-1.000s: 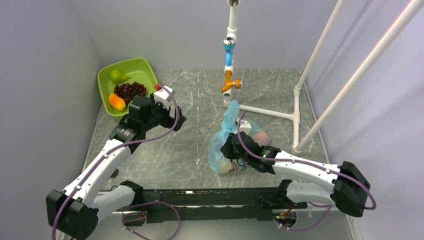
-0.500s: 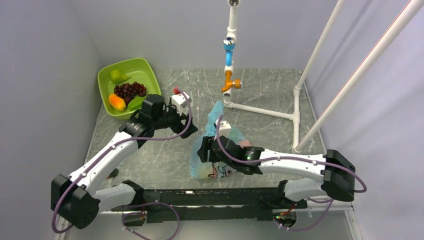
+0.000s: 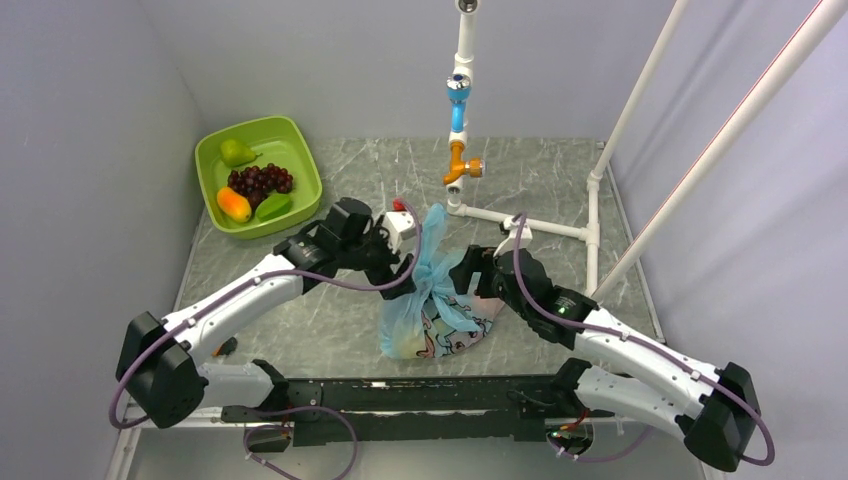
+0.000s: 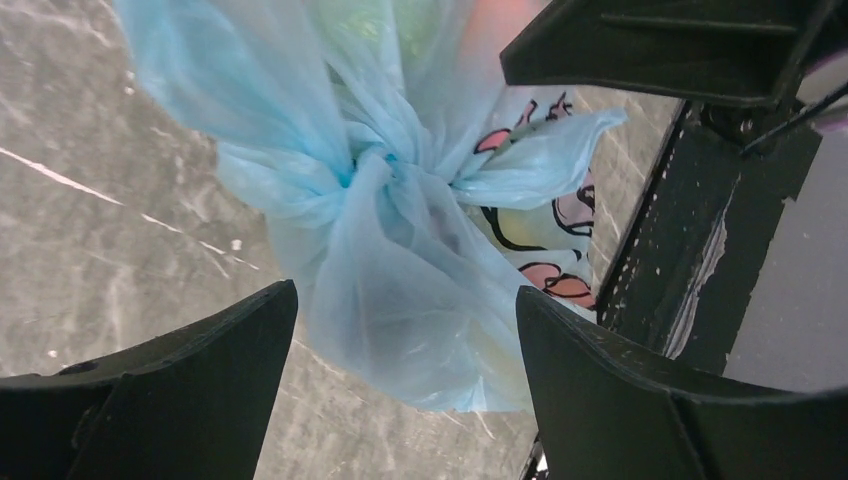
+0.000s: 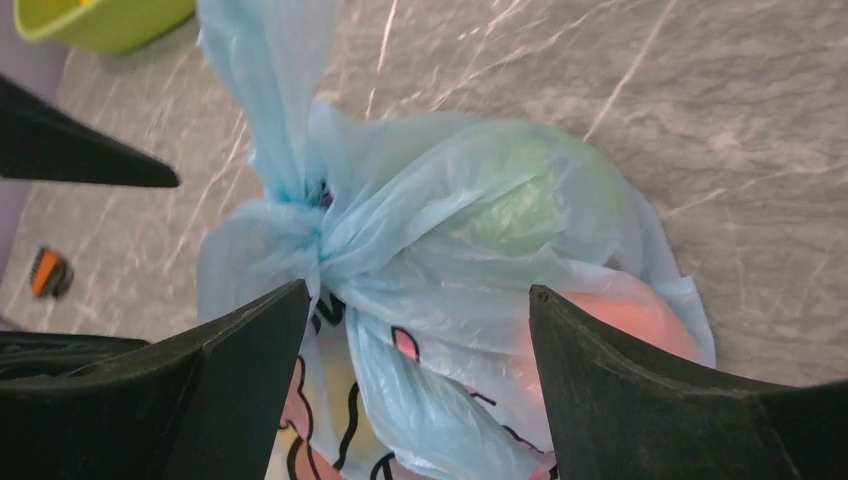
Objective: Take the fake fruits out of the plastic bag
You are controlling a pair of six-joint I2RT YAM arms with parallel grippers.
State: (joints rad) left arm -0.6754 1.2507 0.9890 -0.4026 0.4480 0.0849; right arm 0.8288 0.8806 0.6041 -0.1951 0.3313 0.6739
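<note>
Plastic bag [image 4: 400, 260] is sitting beyond the fingertips of my left gripper [image 4: 405, 290], which is hanging wide apart and gripping nothing. My right gripper [image 5: 420, 288] is gaping just as wide, empty, facing it across the knot [image 5: 318, 225]. Bag is lying mid-desk, toward the near edge, with fake fruits [image 5: 510, 200] showing through the film.

Risk: both grippers are crowding one knot and may collide. Tugging the thin film may tear it, sending fruit rolling off the near edge.

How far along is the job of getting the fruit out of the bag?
Nothing looks done: the plastic bag is knotted shut, fake fruits showing through it. In hand: left pincer and right pincer hang open near the knot. Left: untie it, take fruits out.
</note>
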